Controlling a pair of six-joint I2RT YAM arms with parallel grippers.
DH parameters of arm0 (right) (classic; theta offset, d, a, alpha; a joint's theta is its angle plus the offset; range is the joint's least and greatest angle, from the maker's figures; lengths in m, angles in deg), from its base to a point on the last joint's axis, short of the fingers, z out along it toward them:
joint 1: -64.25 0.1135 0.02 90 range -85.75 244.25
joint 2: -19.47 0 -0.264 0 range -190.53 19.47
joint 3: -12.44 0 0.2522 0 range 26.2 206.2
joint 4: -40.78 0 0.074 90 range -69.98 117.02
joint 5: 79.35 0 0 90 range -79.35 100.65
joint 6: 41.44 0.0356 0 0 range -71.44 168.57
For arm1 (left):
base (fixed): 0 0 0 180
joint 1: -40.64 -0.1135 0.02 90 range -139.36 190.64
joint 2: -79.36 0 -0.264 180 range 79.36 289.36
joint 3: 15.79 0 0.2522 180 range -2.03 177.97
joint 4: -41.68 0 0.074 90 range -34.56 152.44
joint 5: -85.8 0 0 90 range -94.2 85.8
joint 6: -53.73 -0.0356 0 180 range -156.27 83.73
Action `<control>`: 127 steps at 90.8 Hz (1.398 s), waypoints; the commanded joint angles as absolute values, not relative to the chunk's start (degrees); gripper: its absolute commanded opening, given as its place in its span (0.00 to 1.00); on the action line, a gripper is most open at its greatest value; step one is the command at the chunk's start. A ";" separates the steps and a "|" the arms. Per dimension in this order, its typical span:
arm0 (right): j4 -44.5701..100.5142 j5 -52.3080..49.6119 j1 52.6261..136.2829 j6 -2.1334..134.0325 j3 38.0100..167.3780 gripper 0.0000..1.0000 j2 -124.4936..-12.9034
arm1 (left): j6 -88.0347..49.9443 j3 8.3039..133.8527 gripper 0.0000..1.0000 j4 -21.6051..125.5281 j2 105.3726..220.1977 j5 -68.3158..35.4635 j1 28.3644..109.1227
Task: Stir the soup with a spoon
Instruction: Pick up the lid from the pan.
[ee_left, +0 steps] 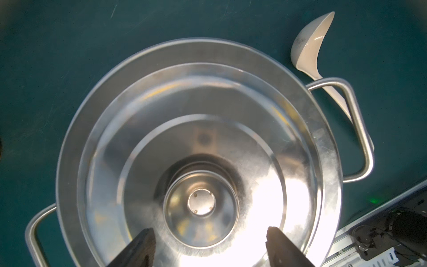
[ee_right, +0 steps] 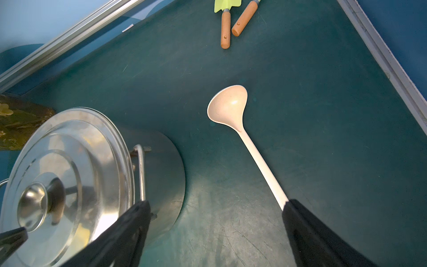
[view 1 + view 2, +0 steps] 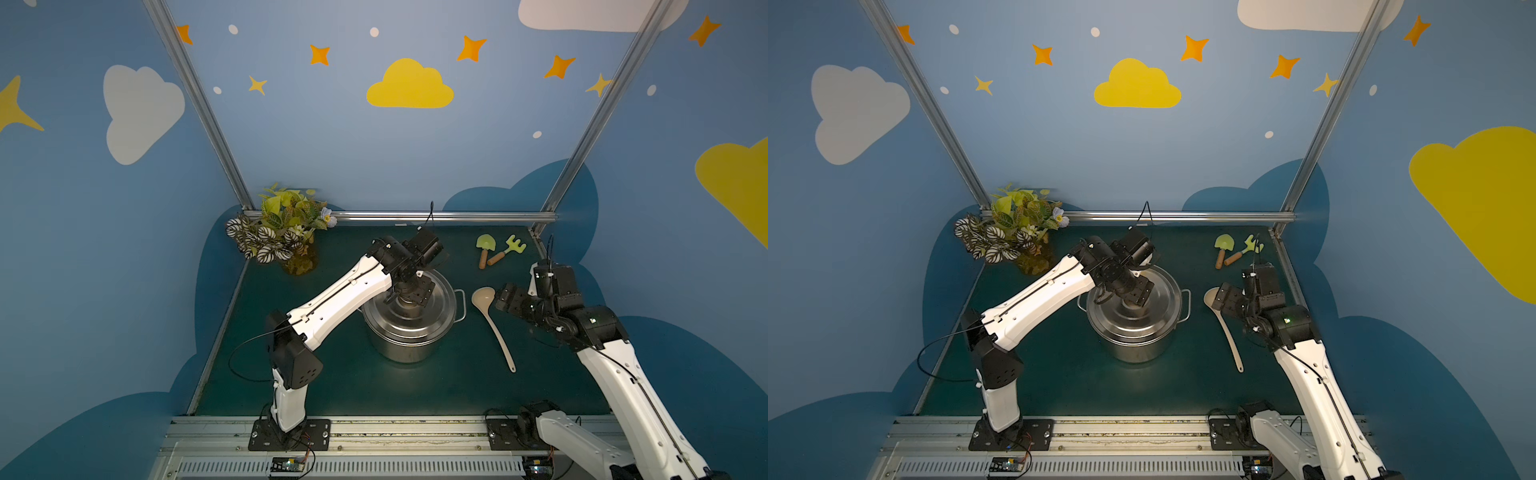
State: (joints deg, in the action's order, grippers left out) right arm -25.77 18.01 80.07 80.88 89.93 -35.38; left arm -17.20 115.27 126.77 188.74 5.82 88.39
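The black two-fingered right claw (image 2: 216, 204) hangs with its fingers spread wide and nothing between them. In the right wrist view the spoon (image 2: 259, 161), a beige plastic ladle with a round deep bowl and a long slim handle, lies flat on the dark green table mat (image 2: 323, 115) beyond the claw. Its handle runs out from behind one black fingertip (image 2: 300, 219), and its bowl is at the far end, hollow side up. In both top views the right claw is just beside that bowl, on the side away from the pot, and does not grip the spoon (image 3: 496, 332). From there the handle slants toward the front edge of the table, well clear of the claw. On the spoon's other side, near it but apart, stands the round stainless steel pot (image 3: 409, 349). The pot's wire loop handle (image 3: 459, 305) faces the bowl, and its stepped steel lid (image 3: 415, 322) is on. Over the lid's steel knob (image 1: 201, 203) the black left claw (image 1: 210, 230) points down. Its fingers are apart, one on each side of the knob, with bare lid showing between each finger and the knob, so it is not clamped. Farther back, toward the right rear corner, lie a small green toy shovel with a brown wooden handle (image 3: 484, 247) and a small green toy rake (image 3: 509, 249), their handle ends close together. In the left rear corner stands a bunch of yellow-green and striped artificial leaves in a yellowish jar (image 3: 282, 232).
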 commanded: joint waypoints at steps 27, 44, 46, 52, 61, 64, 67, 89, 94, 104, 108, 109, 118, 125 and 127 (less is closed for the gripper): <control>-26.41 15.31 77.28 78.96 88.88 0.96 -34.96 | -18.17 119.66 0.67 131.09 194.63 6.10 88.46; -25.90 13.64 75.78 78.37 88.54 0.96 -35.01 | -17.70 122.14 0.64 135.10 197.05 8.28 88.41; -25.89 13.40 75.64 78.25 88.52 0.97 -35.09 | -17.67 122.22 0.64 135.28 197.17 8.70 88.42; -25.81 12.89 75.14 77.94 88.44 0.97 -35.28 | -17.49 122.41 0.65 135.34 196.88 9.61 88.43; -25.82 12.23 74.35 77.39 88.34 0.97 -35.50 | -17.36 123.67 0.68 134.93 196.07 10.15 88.74; -25.81 11.89 74.08 77.20 88.34 0.97 -35.54 | -17.41 124.41 0.69 134.80 195.78 10.52 88.83; -25.85 11.70 73.73 76.99 88.28 0.97 -35.62 | -17.56 125.15 0.69 134.80 195.57 10.83 88.89; -25.71 9.98 71.76 76.28 88.17 0.97 -35.96 | -17.60 126.56 0.71 135.39 196.53 12.49 88.37; -25.71 9.65 71.45 76.19 88.17 0.97 -35.99 | -17.20 126.44 0.71 136.07 197.23 12.12 87.93; -25.67 9.22 70.96 75.98 88.25 0.97 -36.08 | -16.49 125.72 0.72 136.47 198.03 10.91 87.24; -25.67 9.09 70.74 75.86 88.25 0.97 -36.05 | -16.41 125.56 0.72 136.45 198.26 10.39 87.23; -25.69 9.04 70.75 75.84 88.25 0.97 -36.07 | -16.40 125.58 0.72 136.46 198.35 10.30 87.23; -25.69 8.69 70.38 75.89 88.34 0.97 -36.08 | -16.24 125.25 0.72 136.44 198.70 9.31 87.23; -25.70 8.46 70.23 75.89 88.34 0.97 -36.08 | -16.03 124.91 0.73 136.47 198.82 8.07 87.23; -25.71 8.41 70.19 75.90 88.34 0.97 -36.04 | -15.98 124.76 0.74 136.48 198.89 7.75 87.23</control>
State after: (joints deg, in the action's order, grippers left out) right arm -25.71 9.26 70.56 76.57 88.75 -35.97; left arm -16.71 125.67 135.65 197.61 10.61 87.01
